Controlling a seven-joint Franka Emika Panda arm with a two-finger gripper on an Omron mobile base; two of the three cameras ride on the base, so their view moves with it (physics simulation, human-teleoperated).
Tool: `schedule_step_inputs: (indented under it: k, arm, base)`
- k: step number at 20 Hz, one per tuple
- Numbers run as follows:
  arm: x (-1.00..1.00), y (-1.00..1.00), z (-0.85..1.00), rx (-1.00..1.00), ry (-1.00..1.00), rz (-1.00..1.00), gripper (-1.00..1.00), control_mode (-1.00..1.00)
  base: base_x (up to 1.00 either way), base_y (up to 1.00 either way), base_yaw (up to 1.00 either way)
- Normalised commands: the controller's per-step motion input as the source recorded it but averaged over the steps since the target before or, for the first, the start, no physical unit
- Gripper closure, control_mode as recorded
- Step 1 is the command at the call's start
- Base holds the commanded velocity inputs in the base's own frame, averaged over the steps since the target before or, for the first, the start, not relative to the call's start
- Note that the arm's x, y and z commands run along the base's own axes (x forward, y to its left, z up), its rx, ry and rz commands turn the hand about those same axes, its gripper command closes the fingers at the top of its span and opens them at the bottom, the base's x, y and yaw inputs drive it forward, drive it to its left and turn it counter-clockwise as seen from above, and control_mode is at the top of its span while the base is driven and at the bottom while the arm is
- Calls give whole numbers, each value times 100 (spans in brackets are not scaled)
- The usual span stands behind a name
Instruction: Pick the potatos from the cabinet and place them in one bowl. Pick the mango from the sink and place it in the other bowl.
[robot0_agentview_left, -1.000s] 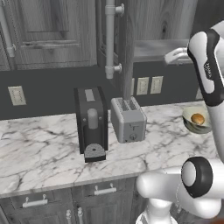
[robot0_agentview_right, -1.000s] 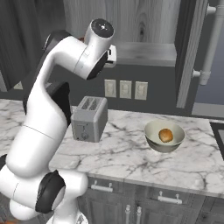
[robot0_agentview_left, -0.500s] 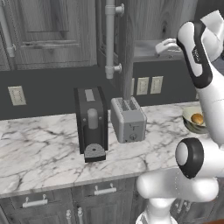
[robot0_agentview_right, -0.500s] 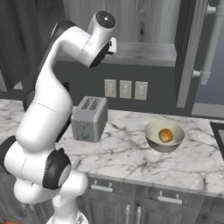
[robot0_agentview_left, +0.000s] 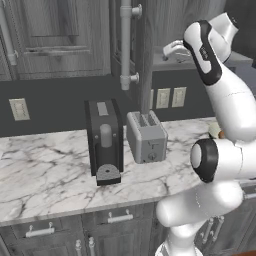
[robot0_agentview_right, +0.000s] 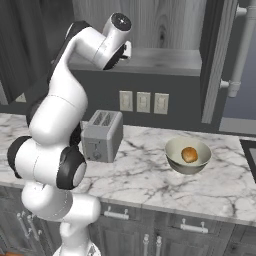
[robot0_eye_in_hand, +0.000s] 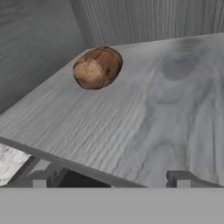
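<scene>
Potato (robot0_eye_in_hand: 97, 68) alone on cabinet shelf (robot0_eye_in_hand: 166, 105), back-left near wall | 1 potato (robot0_agentview_right: 189, 154) already in pale bowl (robot0_agentview_right: 176, 162) | gripper (robot0_eye_in_hand: 107, 178) spread wide, holding nothing | likely firm, light, rolls easily; pinch across short middle.

A silver two-slot toaster (robot0_agentview_left: 146, 137) stands near the back edge of a white marble counter (robot0_agentview_left: 45, 170), just beside a tall black coffee machine (robot0_agentview_left: 104, 141) on its left. Three pale wall outlets (robot0_agentview_right: 143, 102) sit in a row above the counter's back edge. Grey drawers with silver handles (robot0_agentview_right: 119, 214) run beneath its front edge.
</scene>
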Motion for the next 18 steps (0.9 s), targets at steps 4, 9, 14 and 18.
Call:
schedule_step_inputs:
  k: [4,9,14,18]
  arm:
    - [66,18,-8,4,5,0,-100,-100]
    - [59,17,-2,4,3,0,-100,-100]
    - [55,18,0,3,2,0,-100,-100]
    - [26,17,11,0,0,0,-100,-100]
  base:
    - [0,0,0]
    - [0,0,0]
    - [0,0,0]
    - [0,0,0]
